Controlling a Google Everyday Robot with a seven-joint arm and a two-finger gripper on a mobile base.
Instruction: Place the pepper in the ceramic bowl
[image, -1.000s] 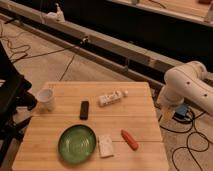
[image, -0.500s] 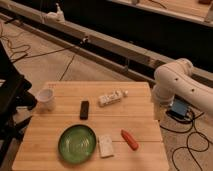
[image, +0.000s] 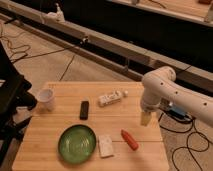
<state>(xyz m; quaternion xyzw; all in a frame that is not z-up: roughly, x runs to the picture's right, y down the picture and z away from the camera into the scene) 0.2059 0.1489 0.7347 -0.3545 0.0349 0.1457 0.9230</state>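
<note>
**Tool Spread and Empty Near the Pepper**

The small, tapered red-orange pepper (image: 130, 140) lay on the wooden desk (image: 120, 112) towards its right front corner. It was well apart from the round glossy green ceramic bowl (image: 76, 144), with a flat white packet (image: 105, 146) between them. It looked light, smooth and slightly yielding, so I judged a gentle pinch across its thicker middle best. The white arm bent at the elbow and pointed down. Its tool (image: 146, 118) hung spread and empty, just beyond the pepper.

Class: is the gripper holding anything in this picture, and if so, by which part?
Nothing is held. The open gripper hangs over the table; the pepper lies on it, apart from the gripper.
</note>
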